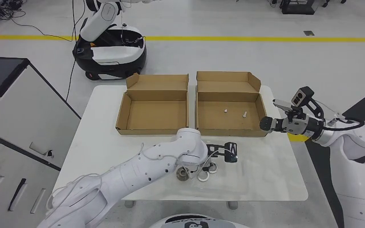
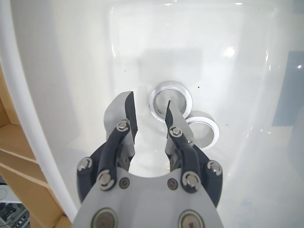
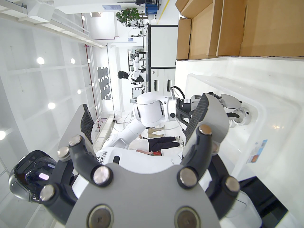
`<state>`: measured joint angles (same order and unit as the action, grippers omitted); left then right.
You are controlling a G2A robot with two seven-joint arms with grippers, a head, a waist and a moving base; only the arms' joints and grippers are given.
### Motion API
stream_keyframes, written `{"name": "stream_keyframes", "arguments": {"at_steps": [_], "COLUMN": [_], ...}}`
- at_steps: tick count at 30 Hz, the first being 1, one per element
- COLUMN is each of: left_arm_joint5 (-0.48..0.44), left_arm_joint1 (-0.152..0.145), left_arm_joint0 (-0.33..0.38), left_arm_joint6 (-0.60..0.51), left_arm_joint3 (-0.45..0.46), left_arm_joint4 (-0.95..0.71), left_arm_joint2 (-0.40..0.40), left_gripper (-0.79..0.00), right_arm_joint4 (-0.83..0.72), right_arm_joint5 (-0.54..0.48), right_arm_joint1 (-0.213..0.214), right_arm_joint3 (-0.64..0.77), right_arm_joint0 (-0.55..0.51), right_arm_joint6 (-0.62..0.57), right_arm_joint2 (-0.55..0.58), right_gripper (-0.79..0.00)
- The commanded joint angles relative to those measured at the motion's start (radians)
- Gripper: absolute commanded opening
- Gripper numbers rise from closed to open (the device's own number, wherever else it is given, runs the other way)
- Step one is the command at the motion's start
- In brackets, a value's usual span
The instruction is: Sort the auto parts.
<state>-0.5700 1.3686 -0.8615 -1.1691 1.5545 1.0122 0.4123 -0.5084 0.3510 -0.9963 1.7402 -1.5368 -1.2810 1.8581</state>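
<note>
Silver ring [image 2: 158, 90] just beside second ring [image 2: 212, 129], in white tray [image 2: 166, 36]

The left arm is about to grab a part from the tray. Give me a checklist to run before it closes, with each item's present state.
1. Left gripper open: ok.
2. Straddling the metal ring: ok, one fingertip is over its hole and the other is outside its wall.
3. Fingers low enough in the tray: cannot tell.
4. Second ring out of the way: not ok, it sits tight beside the finger that is over the hole.
5. Right gripper clear: ok, it is open and well away from the tray.
6. Cardboard boxes open on top: ok; the right one holds two small white parts.
</note>
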Motion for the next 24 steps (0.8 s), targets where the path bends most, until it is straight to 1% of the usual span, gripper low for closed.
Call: {"name": "stream_keyframes", "arguments": {"at_steps": [1,3,10,14,24], "left_arm_joint5": [0.001,0.005,0.011,0.015,0.031], "left_arm_joint1": [0.002,0.003,0.007,0.009,0.017], "left_arm_joint0": [0.001,0.001,0.006,0.006,0.007], "left_arm_joint6": [-0.002,-0.005,-0.02,-0.02,-0.012], "left_arm_joint3": [-0.005,-0.01,-0.018,-0.023,-0.034], "left_arm_joint4": [-0.008,-0.021,-0.054,-0.071,-0.073], "left_arm_joint2": [-0.001,0.0,0.002,0.002,-0.011], "left_gripper": [-0.474,-0.486,-0.489,-0.517,-0.526], "right_arm_joint4": [0.0,0.0,0.0,0.0,0.0], "right_arm_joint5": [0.0,0.0,0.0,0.0,0.0], "right_arm_joint1": [0.0,0.0,0.0,0.0,0.0], "right_arm_joint3": [0.0,0.0,0.0,0.0,0.0], "right_arm_joint0": [0.0,0.0,0.0,0.0,0.0], "right_arm_joint6": [0.0,0.0,0.0,0.0,0.0], "right_arm_joint2": [0.0,0.0,0.0,0.0,0.0], "right_gripper": [0.0,0.0,0.0,0.0,0.0]}}
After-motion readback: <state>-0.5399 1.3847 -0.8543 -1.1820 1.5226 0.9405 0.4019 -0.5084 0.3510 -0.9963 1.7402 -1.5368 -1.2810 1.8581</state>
